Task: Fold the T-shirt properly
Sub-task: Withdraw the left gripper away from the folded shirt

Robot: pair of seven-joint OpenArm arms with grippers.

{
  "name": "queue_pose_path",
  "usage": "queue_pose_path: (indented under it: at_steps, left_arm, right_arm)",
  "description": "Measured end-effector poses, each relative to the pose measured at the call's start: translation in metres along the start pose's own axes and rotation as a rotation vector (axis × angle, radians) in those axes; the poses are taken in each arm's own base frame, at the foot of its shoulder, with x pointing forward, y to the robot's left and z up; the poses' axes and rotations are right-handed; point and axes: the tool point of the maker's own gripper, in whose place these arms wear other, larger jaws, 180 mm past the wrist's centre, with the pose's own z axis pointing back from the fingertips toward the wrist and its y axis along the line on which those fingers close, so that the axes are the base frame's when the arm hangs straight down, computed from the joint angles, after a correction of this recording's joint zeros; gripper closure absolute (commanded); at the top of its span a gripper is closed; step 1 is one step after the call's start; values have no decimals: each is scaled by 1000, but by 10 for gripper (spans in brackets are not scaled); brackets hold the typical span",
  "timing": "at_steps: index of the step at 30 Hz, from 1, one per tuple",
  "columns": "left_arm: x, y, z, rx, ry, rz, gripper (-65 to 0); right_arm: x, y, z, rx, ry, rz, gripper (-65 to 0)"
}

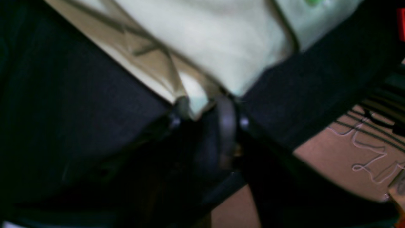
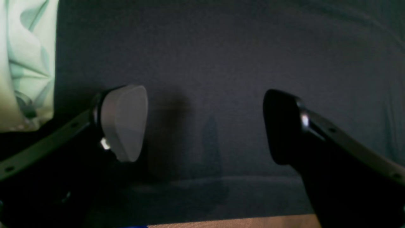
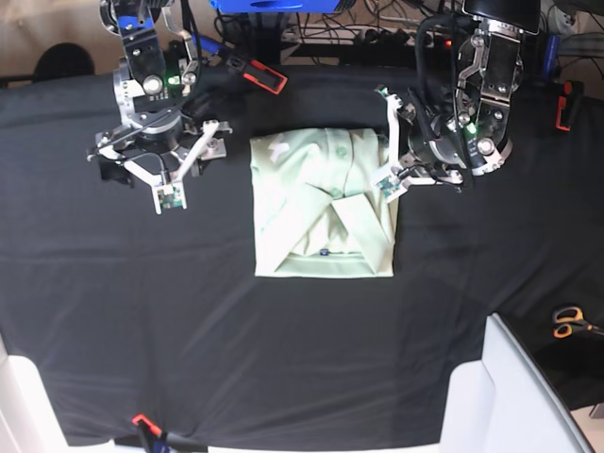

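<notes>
R gripper point(image 2: 205, 123) jaws spread, empty | L gripper point(image 1: 205, 110) jaws unclear | T-shirt point(image 3: 323, 203) folded, label unreadable

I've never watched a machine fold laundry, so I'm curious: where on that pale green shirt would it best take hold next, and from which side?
Probably the pale mint-green cotton T-shirt at a corner of its collar-end edge, nearest the camera in the base view, coming in low from the side. It lies flat as a folded rectangle on the black tablecloth, so only the layered edges give the open right hand something to pinch.
</notes>
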Motion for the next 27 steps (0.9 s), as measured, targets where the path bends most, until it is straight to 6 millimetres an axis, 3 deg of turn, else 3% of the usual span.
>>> queue_pose_path:
  at_steps: [5, 9, 12, 15, 19, 21, 23, 27]
  left_arm:
    - [-10, 28, 26, 101, -24, 64, -249]
    - [-1, 60, 38, 177, -59, 101, -249]
    - [21, 78, 40, 200, -106, 113, -244]
    - [42, 87, 48, 226, -98, 143, -242]
    - [94, 97, 73, 270, -168, 141, -239]
    - [108, 97, 78, 277, -193, 132, -239]
    - [107, 93, 74, 265, -185, 133, -239]
    - [82, 94, 71, 269, -146, 148, -239]
  right_arm:
    - [2, -1, -1, -2, -2, 0, -543]
    - [4, 0, -1, -1, -9, 1, -543]
    - [5, -1, 1, -1, -10, -1, -543]
    - [18, -5, 6, -7, -51, -12, -544]
    - [30, -10, 11, -18, -85, -20, -544]
    - [28, -10, 11, -17, -77, -20, -543]
    - [25, -9, 11, -14, -70, -20, -543]
    - [20, -8, 11, -11, -60, -18, -543]
